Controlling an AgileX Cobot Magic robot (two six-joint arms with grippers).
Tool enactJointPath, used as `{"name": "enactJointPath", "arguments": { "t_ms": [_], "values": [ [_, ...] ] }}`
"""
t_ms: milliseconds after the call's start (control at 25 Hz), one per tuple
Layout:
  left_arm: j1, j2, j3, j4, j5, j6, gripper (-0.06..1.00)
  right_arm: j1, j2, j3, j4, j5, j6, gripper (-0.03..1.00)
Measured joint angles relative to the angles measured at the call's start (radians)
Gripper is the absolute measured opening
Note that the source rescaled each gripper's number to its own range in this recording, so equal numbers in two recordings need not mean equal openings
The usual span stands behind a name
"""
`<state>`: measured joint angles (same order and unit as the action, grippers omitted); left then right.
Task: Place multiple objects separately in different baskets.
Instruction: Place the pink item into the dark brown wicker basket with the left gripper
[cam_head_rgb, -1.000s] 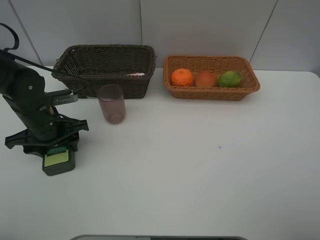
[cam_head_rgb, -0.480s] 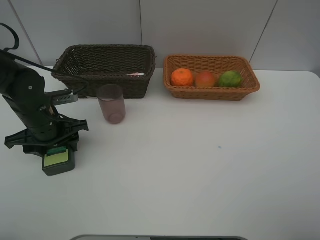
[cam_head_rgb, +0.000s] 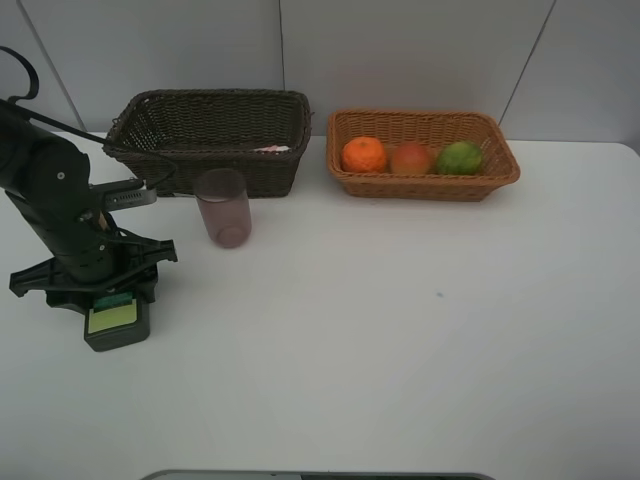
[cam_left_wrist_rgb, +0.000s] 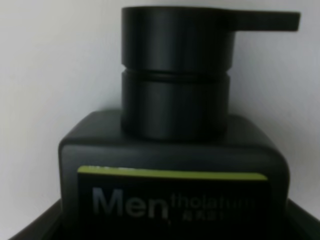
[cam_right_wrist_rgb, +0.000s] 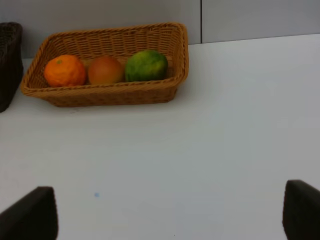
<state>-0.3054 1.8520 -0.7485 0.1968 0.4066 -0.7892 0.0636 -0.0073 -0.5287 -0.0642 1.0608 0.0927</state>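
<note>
The dark green pump bottle (cam_head_rgb: 113, 322) lies on the table at the left. It fills the left wrist view (cam_left_wrist_rgb: 172, 150), pump head outward. My left gripper (cam_head_rgb: 100, 292) is down over it, fingers hidden. The translucent pink-purple cup (cam_head_rgb: 222, 207) stands upright in front of the dark brown basket (cam_head_rgb: 210, 165). A bit of the pink white-capped bottle (cam_head_rgb: 272, 149) shows inside that basket. The orange (cam_head_rgb: 364, 154), peach-like fruit (cam_head_rgb: 411, 158) and green citrus (cam_head_rgb: 460, 157) sit in the light tan basket (cam_head_rgb: 425, 190). My right gripper (cam_right_wrist_rgb: 170, 215) is open and empty above bare table.
Both baskets stand along the back wall. The right wrist view shows the tan basket (cam_right_wrist_rgb: 100, 94) with the three fruits, and an edge of the dark basket (cam_right_wrist_rgb: 7, 60). A small dark speck (cam_head_rgb: 439, 294) marks the white table.
</note>
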Motion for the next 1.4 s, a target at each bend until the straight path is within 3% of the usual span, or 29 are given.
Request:
{"name": "enactJointPath", "arguments": {
  "t_ms": [400, 680, 840, 1080, 1240, 1400],
  "values": [
    [0.0, -0.181, -0.073, 0.022, 0.046, 0.058, 0.81, 0.0, 0.0, 0.0, 0.0, 0.0, 0.0, 1.0],
    [0.0, -0.25, -0.184, 0.139, 0.026, 0.133, 0.81, 0.0, 0.0, 0.0, 0.0, 0.0, 0.0, 1.0],
    [0.0, -0.25, -0.201, 0.255, -0.12, 0.13, 0.81, 0.0, 0.0, 0.0, 0.0, 0.0, 0.0, 1.0],
    [0.023, -0.244, -0.202, 0.44, -0.46, 0.126, 0.81, 0.0, 0.0, 0.0, 0.0, 0.0, 0.0, 1.0],
    [0.075, -0.207, -0.202, 0.473, -0.68, 0.143, 0.81, 0.0, 0.0, 0.0, 0.0, 0.0, 0.0, 1.0],
    [0.098, -0.142, -0.21, 0.471, -0.808, 0.213, 0.81, 0.0, 0.0, 0.0, 0.0, 0.0, 0.0, 1.0]
  ]
}}
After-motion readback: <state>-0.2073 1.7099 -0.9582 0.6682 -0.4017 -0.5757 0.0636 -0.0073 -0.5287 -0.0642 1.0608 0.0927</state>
